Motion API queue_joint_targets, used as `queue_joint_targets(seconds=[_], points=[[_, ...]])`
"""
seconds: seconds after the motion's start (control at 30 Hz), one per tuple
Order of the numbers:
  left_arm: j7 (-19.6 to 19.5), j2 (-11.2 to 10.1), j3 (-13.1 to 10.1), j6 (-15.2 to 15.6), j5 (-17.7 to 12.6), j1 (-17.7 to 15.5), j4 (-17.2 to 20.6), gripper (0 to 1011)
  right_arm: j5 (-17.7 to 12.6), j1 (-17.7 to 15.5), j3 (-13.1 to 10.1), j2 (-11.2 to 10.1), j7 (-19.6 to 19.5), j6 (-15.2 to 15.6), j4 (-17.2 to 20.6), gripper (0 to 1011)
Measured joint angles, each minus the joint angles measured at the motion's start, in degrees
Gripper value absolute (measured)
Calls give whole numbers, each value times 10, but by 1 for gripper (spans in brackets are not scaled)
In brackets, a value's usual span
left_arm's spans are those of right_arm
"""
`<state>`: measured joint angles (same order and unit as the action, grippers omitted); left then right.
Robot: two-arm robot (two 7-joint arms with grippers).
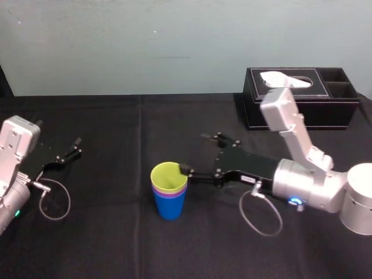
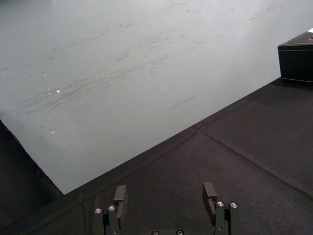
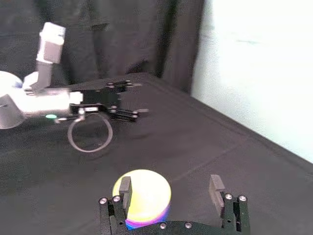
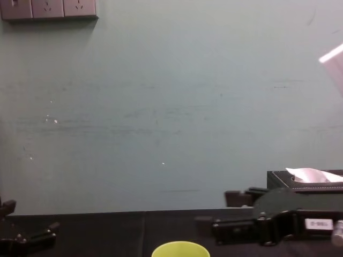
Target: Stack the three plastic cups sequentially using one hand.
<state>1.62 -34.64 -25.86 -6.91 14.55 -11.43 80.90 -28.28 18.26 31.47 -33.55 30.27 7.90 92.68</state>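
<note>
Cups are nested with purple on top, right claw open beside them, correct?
No. The head view shows the lime cup on top, the purple cup under it and the blue cup lowest. The right claw is open beside them.

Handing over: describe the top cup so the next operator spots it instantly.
On the black table, look front and centre, nearer than the black tissue box at far right. Three nested cups stand beside the open right gripper; the top cup is lime yellow-green, above the purple cup and the blue cup.
</note>
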Motion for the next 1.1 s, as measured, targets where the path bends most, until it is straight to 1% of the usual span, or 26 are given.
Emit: queue_joint_targets(seconds=[0.03, 0.07, 0.17, 0.27, 0.37, 0.43, 0.53, 0.87, 1.1], points=[[0, 0, 0, 0, 0, 0, 0, 1010, 0, -3, -3, -2, -2, -2, 0, 1003], [0, 0, 0, 0, 0, 0, 0, 1010, 1, -10, -12, -5, -7, -7, 0, 1003], [0, 0, 0, 0, 0, 0, 0, 1010, 5, -19, -23, -9, -14, -15, -1, 1003], [0, 0, 0, 0, 0, 0, 0, 1010, 12, -33, -39, -15, -24, -27, -7, 1003], [0, 0, 0, 0, 0, 0, 0, 1010, 17, -41, -48, -18, -31, -34, -12, 1002], [0, 0, 0, 0, 0, 0, 0, 1010, 22, -50, -59, -20, -36, -41, -19, 1003], [0, 0, 0, 0, 0, 0, 0, 1010, 24, -56, -67, -22, -39, -46, -26, 1003], [0, 0, 0, 0, 0, 0, 0, 1010, 23, -77, -99, -21, -35, -63, -59, 1003], [0, 0, 0, 0, 0, 0, 0, 1010, 20, -86, -113, -17, -25, -71, -78, 1003]])
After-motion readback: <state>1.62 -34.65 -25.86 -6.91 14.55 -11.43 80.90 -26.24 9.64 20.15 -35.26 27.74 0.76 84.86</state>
